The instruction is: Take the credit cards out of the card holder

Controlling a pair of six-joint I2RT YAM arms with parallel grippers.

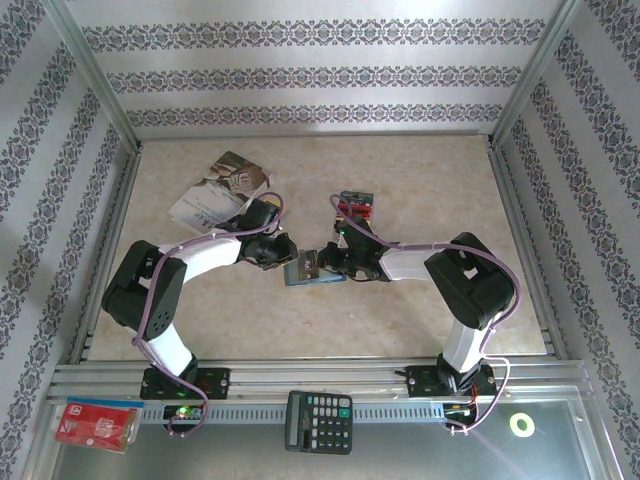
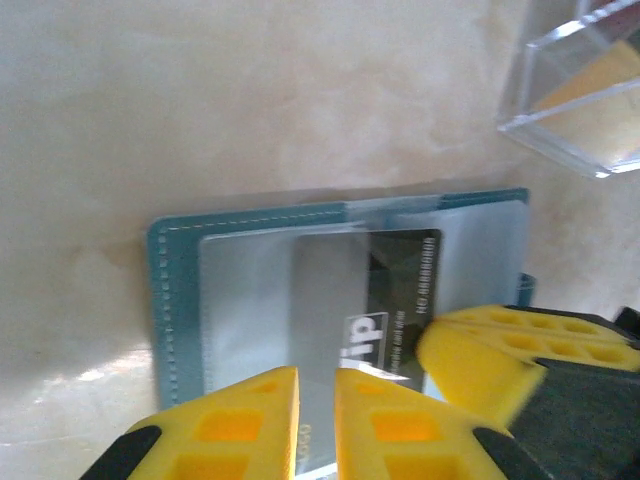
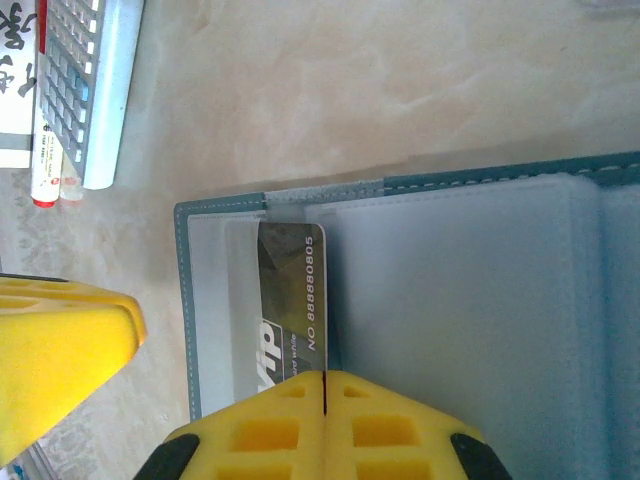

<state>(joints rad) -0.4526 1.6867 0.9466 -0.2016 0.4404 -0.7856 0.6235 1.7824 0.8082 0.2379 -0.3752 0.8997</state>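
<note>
The blue card holder (image 1: 312,272) lies open on the table between both grippers. Its clear sleeves (image 3: 480,330) and blue stitched border (image 2: 175,300) face up. A black "VIP" credit card (image 2: 400,280) (image 3: 290,290) sticks partway out of one sleeve. My right gripper (image 1: 333,258) (image 3: 325,385) is shut, and its tips rest on the near end of that card. My left gripper (image 1: 283,250) (image 2: 316,400) hovers over the same sleeve, its jaws a narrow gap apart with nothing between them. A red card (image 1: 355,205) lies in the clear plastic box behind the right gripper.
Booklets (image 1: 220,190) lie at the back left, with a plastic basket beside them. A clear plastic box (image 2: 590,90) stands just beyond the holder. On the front rail sit a black calculator (image 1: 320,420) and a red packet (image 1: 95,425).
</note>
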